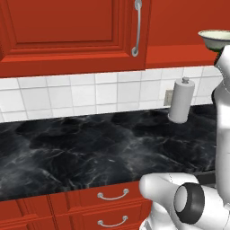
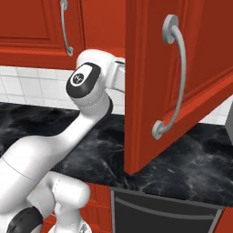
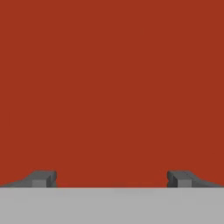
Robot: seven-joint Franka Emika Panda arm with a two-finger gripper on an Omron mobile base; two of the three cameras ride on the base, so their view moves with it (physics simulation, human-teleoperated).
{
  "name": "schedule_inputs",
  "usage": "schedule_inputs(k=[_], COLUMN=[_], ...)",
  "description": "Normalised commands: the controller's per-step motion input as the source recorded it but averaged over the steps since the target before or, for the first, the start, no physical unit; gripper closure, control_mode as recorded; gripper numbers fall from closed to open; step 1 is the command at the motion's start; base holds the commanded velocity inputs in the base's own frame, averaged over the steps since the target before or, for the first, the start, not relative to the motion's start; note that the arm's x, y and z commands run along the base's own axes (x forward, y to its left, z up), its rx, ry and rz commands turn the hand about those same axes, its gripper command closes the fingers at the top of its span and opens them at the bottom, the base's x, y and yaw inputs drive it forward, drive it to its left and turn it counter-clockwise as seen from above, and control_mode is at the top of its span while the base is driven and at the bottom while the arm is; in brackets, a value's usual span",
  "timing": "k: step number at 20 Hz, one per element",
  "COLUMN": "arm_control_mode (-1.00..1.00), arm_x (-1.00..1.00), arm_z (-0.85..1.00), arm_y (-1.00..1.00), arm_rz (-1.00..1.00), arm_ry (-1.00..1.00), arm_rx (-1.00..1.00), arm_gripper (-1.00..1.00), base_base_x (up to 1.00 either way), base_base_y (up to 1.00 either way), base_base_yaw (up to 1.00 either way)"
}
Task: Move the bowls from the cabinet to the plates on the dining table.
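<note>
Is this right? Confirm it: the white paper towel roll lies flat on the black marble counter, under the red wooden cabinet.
Not quite. In the left base view the white paper towel roll stands upright, not flat, on the black marble counter, under the red wooden cabinet.

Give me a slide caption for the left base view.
Black marble counter under a red cabinet, paper towel roll by the wall, bowl up right.

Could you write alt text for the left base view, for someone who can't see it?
A red wooden wall cabinet with a long silver handle hangs above a white tiled wall and a black marble counter. A white paper-towel roll stands at the right; above it, a cream bowl peeks in. The robot's white arm fills the lower right.
</note>
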Motion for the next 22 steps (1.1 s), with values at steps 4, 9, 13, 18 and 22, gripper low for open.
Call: schedule_inputs(k=[4,9,13,18,22], arm_control_mode=[-1.00,-1.00,-1.00,-1.00,-1.00], arm_x=[-0.01,-0.01,0.00,-0.01,0.00], arm_z=[-0.07,-0.09,-0.08,-0.10,-0.12], arm_y=[-0.32,-0.27,-0.32,-0.35,-0.34], arm_rz=[0.00,0.02,0.04,0.05,0.04], arm_ry=[0.00,0.00,0.00,-0.01,-0.02], arm_rx=[0.02,0.01,0.01,0.02,0.02], arm_gripper=[-1.00,-1.00,-1.00,-1.00,-1.00], base_base_x=[0.00,0.00,0.00,0.00,0.00], base_base_y=[0.00,0.00,0.00,0.00,0.00], base_base_yaw=[0.00,0.00,0.00,0.00,0.00])
